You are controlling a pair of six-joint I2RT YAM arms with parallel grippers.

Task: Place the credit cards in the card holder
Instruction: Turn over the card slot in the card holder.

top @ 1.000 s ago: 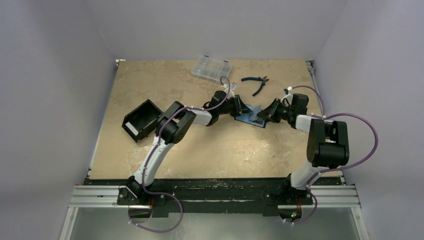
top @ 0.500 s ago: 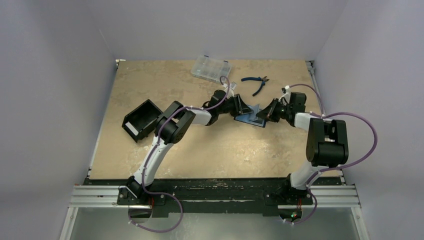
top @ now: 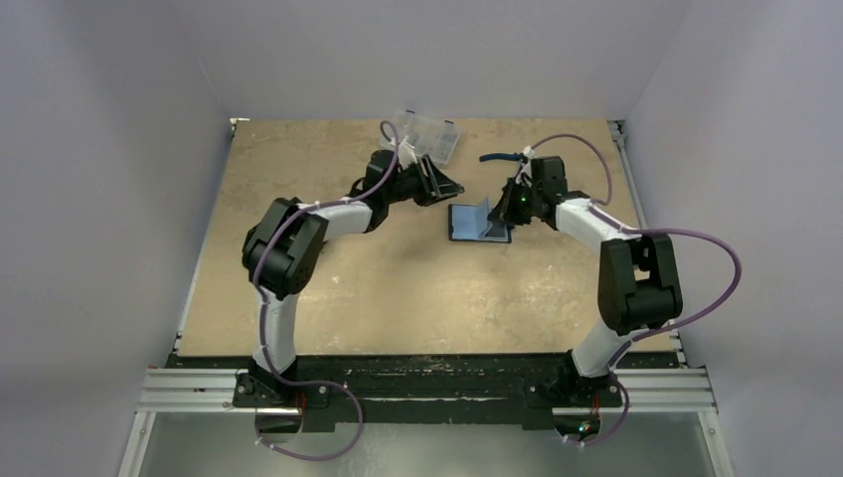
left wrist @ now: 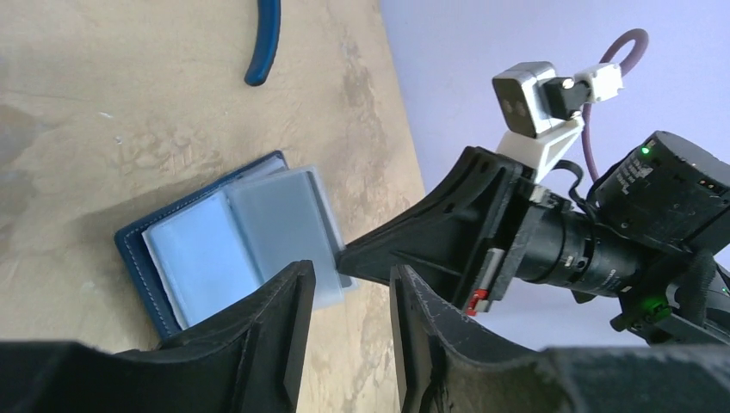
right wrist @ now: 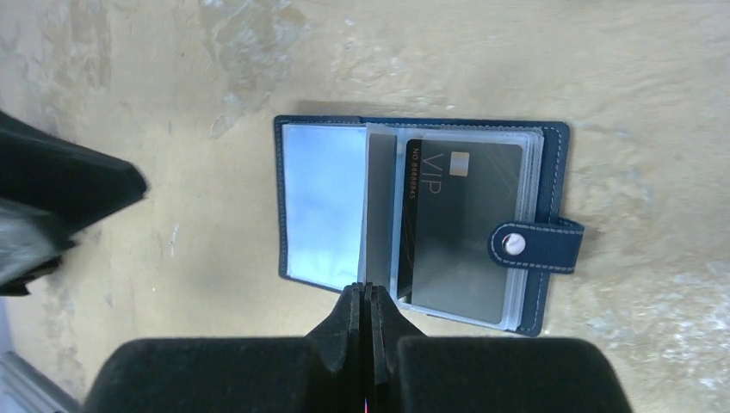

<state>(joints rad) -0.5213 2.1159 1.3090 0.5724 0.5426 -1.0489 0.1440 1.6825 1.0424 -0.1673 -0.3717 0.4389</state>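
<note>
The navy card holder (top: 465,221) lies open on the table, its clear sleeves showing. In the right wrist view (right wrist: 323,206) a dark grey credit card (right wrist: 460,224) marked VIP sits inside a sleeve under the snap tab (right wrist: 538,245). My right gripper (right wrist: 366,291) is shut on the near edge of one clear sleeve and holds it upright; from above it (top: 504,206) is at the holder's right side. My left gripper (left wrist: 349,288) is open and empty, apart from the holder (left wrist: 232,241) on its right (top: 440,185). No other card shows.
A clear compartment case (top: 422,134) lies at the back, just behind my left gripper. Blue-handled pliers (top: 502,156) lie behind my right gripper and show in the left wrist view (left wrist: 262,43). Walls close the table on three sides.
My left gripper has left the card holder and swung back-left toward the clear case. The holder has shifted left and back and lies open. My right gripper followed and holds a sleeve upright.
</note>
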